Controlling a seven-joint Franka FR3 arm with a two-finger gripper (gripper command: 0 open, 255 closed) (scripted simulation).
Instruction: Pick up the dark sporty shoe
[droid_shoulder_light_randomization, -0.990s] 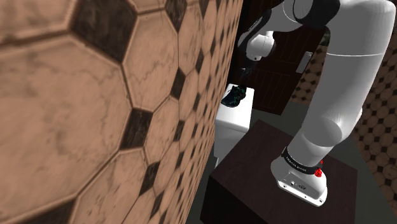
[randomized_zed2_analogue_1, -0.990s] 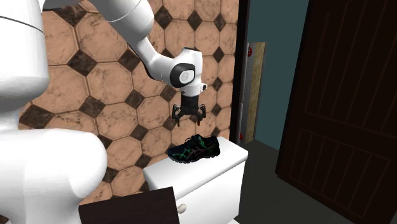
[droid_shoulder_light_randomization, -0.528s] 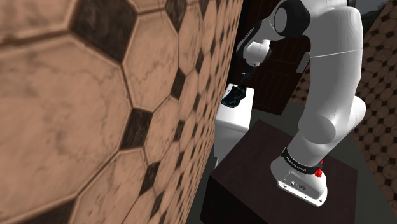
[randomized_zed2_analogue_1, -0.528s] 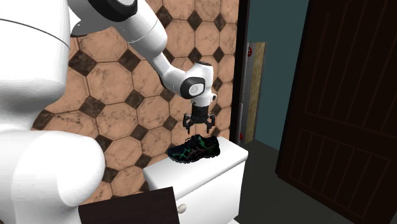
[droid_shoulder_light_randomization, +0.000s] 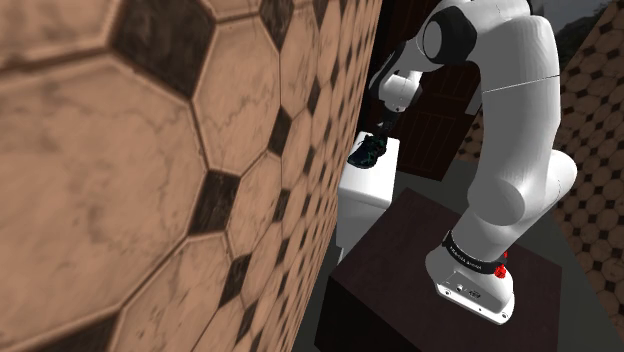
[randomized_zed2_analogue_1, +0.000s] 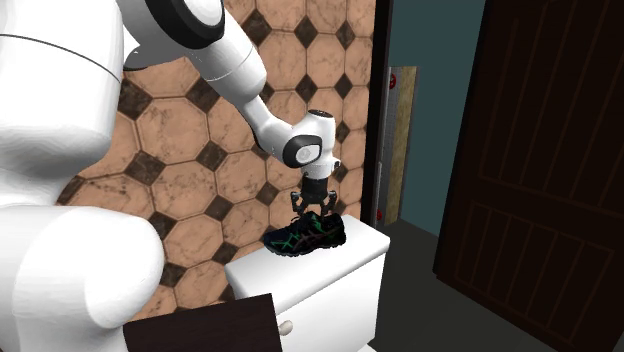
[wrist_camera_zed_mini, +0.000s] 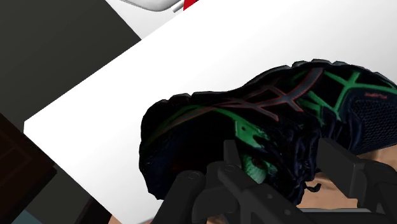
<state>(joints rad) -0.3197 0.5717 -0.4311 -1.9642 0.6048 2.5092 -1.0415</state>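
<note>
Shoe (randomized_zed2_analogue_1: 305, 236) noted lying on white cabinet (randomized_zed2_analogue_1: 345, 262) top, beside tiled wall (randomized_zed2_analogue_1: 180, 130). Hand (randomized_zed2_analogue_1: 315, 207) held low over shoe w/ fingers (wrist_camera_zed_mini: 191, 194) spread apart, astride its top; contact can't be told. Knob (randomized_zed2_analogue_1: 287, 327) seen on cabinet front.

Shoe (randomized_zed2_analogue_1: 305, 236) atop cabinet (randomized_zed2_analogue_1: 350, 282), nr wall (randomized_zed2_analogue_1: 180, 130)

The wrist view's edge cuts off the shoe (wrist_camera_zed_mini: 254, 124).
</note>
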